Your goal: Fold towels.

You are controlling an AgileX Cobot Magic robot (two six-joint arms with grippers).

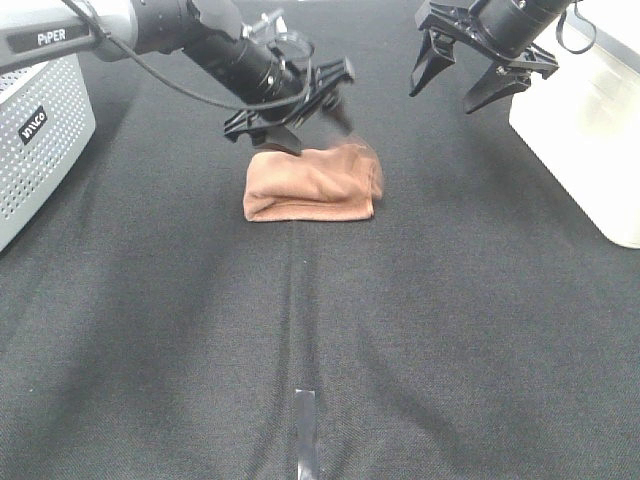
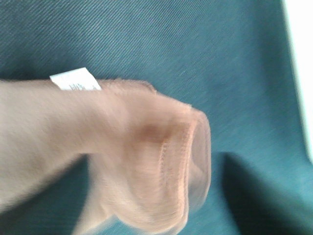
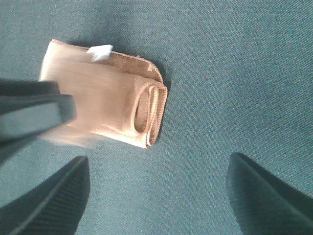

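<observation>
The brown towel (image 1: 310,185) lies folded into a thick small rectangle on the black cloth, slightly left of centre. Its right end is motion-blurred. My left gripper (image 1: 312,125) hovers just above the towel's far edge, fingers spread and holding nothing I can see. The left wrist view is filled by the blurred towel (image 2: 122,142) and its white tag (image 2: 76,79); both fingers show there, dark and blurred. My right gripper (image 1: 450,92) hangs open at the back right, well clear of the towel (image 3: 112,103). Its own view shows that gripper (image 3: 156,164) empty, with the tag (image 3: 100,51) on the towel's far end.
A grey perforated basket (image 1: 40,140) stands at the left edge. A white bin (image 1: 590,130) stands at the right edge, close to the right arm. A short strip of tape (image 1: 305,430) lies on the cloth near the front.
</observation>
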